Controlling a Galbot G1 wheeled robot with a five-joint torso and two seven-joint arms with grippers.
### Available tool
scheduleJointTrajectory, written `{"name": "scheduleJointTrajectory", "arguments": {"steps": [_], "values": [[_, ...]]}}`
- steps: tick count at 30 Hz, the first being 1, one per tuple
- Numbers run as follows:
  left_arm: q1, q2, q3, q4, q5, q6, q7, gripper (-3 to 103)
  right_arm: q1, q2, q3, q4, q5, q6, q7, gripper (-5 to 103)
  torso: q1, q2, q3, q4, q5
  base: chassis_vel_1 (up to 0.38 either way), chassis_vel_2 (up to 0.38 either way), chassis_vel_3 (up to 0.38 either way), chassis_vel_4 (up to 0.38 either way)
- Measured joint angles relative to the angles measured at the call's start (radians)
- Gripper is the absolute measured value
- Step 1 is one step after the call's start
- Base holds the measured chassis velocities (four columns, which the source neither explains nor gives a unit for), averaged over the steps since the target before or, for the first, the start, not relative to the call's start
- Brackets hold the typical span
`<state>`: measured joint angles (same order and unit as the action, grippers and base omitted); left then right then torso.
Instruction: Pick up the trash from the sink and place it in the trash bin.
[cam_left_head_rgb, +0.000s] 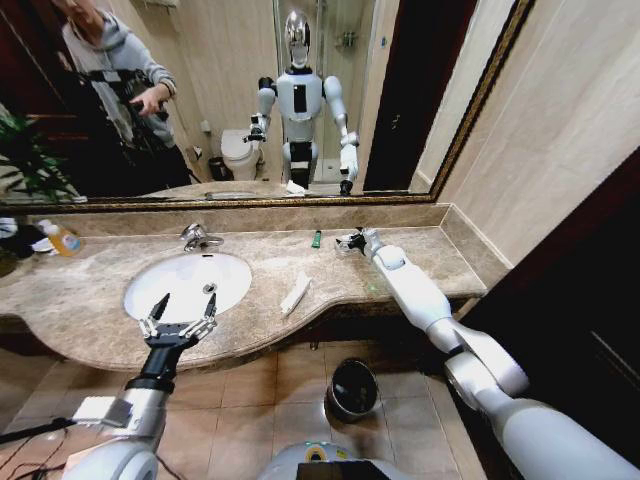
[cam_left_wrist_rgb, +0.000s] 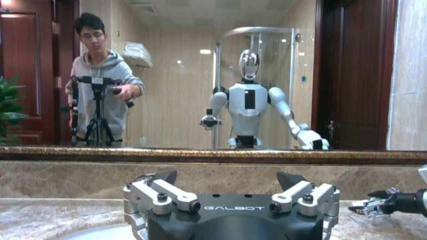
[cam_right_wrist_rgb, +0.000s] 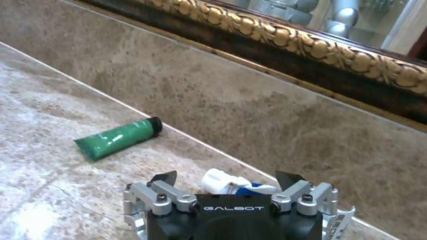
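Observation:
The white oval sink is set in the beige countertop. My left gripper hovers open over the basin's front rim, holding nothing. A long flat white packet lies on the counter to the right of the basin. At the back wall lies a small green tube. My right gripper is just to the right of that tube, low over the counter and open, with a small white and blue wrapper between its fingers. The black trash bin stands on the floor below the counter.
A chrome faucet stands behind the basin. A white-capped bottle of orange soap is at the far left by a plant. The mirror with its gilt frame rises right behind the counter's backsplash. A dark wall closes the right side.

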<state>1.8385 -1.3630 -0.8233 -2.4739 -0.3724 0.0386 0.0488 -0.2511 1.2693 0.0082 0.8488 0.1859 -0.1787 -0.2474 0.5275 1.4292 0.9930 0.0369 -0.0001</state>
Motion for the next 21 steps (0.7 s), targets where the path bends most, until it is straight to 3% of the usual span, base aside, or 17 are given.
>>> {"name": "scheduleJointTrajectory", "arguments": {"steps": [3,12,14,15,17,18,21], "values": [[0.0,0.0,0.0,0.0,0.0,0.0,0.0,100,-0.002,-0.005,0.004,-0.001,0.002,-0.006,-0.001,95,0.0,0.0,0.0,0.0,-0.0001,0.0,0.0,0.0,0.0],[0.0,0.0,0.0,0.0,0.0,0.0,0.0,100,-0.025,-0.029,0.009,0.022,0.014,-0.023,-0.009,58,0.0,0.0,0.0,0.0,0.0003,0.0,0.0,0.0,0.0],[0.0,0.0,0.0,0.0,0.0,0.0,0.0,100,-0.029,-0.032,0.009,0.027,0.015,-0.024,-0.009,58,0.0,0.0,0.0,-0.0001,0.0001,0.0,0.0,0.0,0.0],[0.0,0.0,0.0,0.0,0.0,0.0,0.0,100,-0.035,-0.036,0.011,0.034,0.02,-0.025,-0.009,47,0.0,0.0,0.0,-0.0001,0.0001,0.0,0.0,0.0,0.0],[0.0,0.0,0.0,0.0,0.0,0.0,0.0,100,-0.039,-0.037,0.012,0.037,0.021,-0.025,-0.009,47,0.0,0.0,0.0,-0.0001,0.0002,0.0,0.0,0.0,0.0],[0.0,0.0,0.0,0.0,0.0,0.0,0.0,100,-0.046,-0.039,0.015,0.041,0.023,-0.025,-0.007,37,0.0,0.0,0.0,-0.0001,0.0001,0.0,0.0,0.0,0.0],[0.0,0.0,0.0,0.0,0.0,0.0,0.0,100,-0.056,-0.04,0.022,0.051,0.027,-0.025,-0.002,27,0.0,0.0,0.0,-0.0001,0.0002,0.0,0.0,0.0,0.0]]}}
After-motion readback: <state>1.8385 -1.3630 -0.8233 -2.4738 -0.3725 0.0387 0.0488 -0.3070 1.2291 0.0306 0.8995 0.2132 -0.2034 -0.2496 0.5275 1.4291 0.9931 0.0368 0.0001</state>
